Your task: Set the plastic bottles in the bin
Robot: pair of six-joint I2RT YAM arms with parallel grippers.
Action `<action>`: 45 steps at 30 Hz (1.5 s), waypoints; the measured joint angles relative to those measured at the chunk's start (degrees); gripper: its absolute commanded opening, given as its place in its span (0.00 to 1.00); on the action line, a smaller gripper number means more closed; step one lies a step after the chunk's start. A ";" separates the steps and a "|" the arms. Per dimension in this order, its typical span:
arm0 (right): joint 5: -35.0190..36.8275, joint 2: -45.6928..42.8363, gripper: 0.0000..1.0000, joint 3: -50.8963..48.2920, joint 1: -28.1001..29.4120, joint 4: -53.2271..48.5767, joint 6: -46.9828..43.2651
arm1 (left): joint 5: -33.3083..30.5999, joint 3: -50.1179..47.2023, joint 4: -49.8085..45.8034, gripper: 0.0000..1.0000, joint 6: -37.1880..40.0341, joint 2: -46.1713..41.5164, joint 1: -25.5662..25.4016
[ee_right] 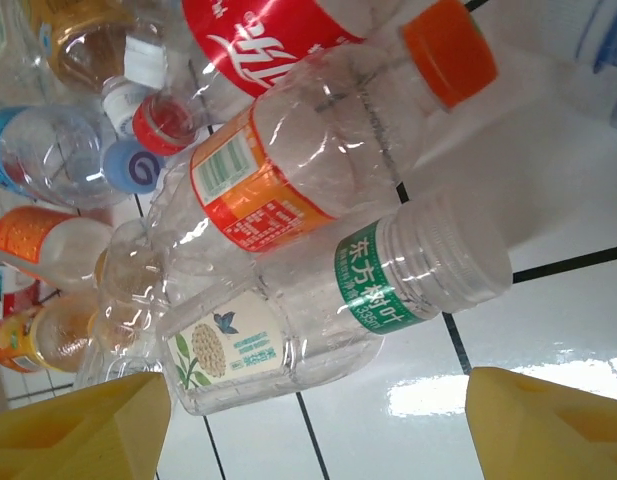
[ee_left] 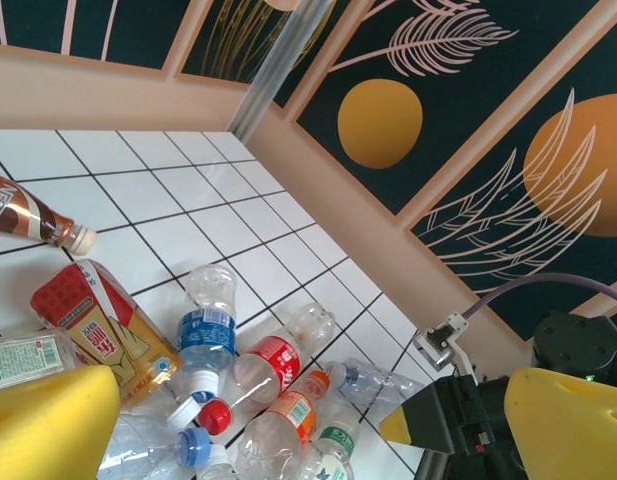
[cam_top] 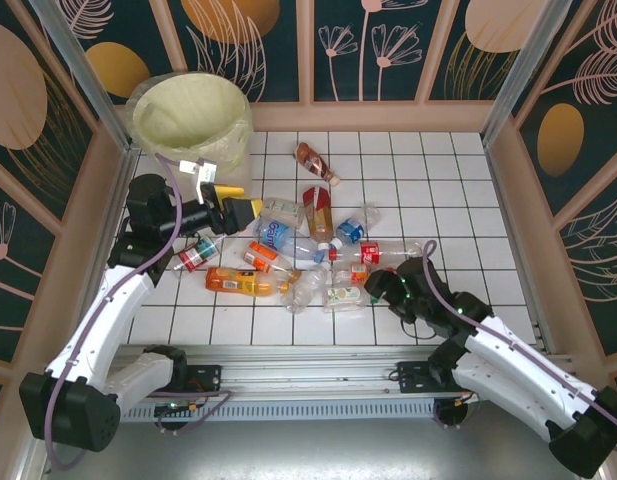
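Plastic bottles (cam_top: 298,255) lie in heap on middle of white tiled table (cam_top: 438,190), between both arms. Brown bottle (cam_top: 316,162) lies apart, farther back. Bin (cam_top: 193,112) stands in far left corner. Left hand (cam_top: 250,211) spread wide, nothing between fingers, at left edge of heap, near bin. Right hand (cam_top: 371,287) also spread wide, at right edge of heap. Green-label clear bottle (ee_right: 328,320) lies just before its fingers.

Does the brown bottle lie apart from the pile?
Yes, the brown bottle lies alone on the tiles, with a gap between it and the pile.
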 measured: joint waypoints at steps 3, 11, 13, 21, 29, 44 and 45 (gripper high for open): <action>0.42 -0.92 0.80 -3.32 0.00 3.45 5.03 | 0.00 -0.07 0.33 0.99 -0.02 -0.04 0.00; 0.50 0.83 0.78 -8.76 0.02 10.29 11.82 | 0.04 -0.07 0.52 0.99 -0.37 0.22 0.00; 0.46 1.49 0.77 -10.14 0.02 13.14 13.00 | 0.04 -0.07 0.55 0.99 -0.46 0.28 0.00; 0.35 6.45 0.71 -12.68 0.07 20.98 15.50 | 0.04 -0.17 0.70 0.99 -0.52 0.87 0.00; 2.62 9.77 0.62 -13.66 0.11 26.75 16.81 | 0.22 -0.74 0.76 0.99 -1.11 0.90 0.00; 7.74 15.65 0.59 -13.64 0.09 32.28 16.68 | 0.50 -1.22 1.90 0.98 -1.11 0.90 -0.74; 7.96 16.22 0.57 -13.64 0.09 32.81 16.57 | 0.50 -1.31 2.01 0.99 -1.11 0.90 -0.79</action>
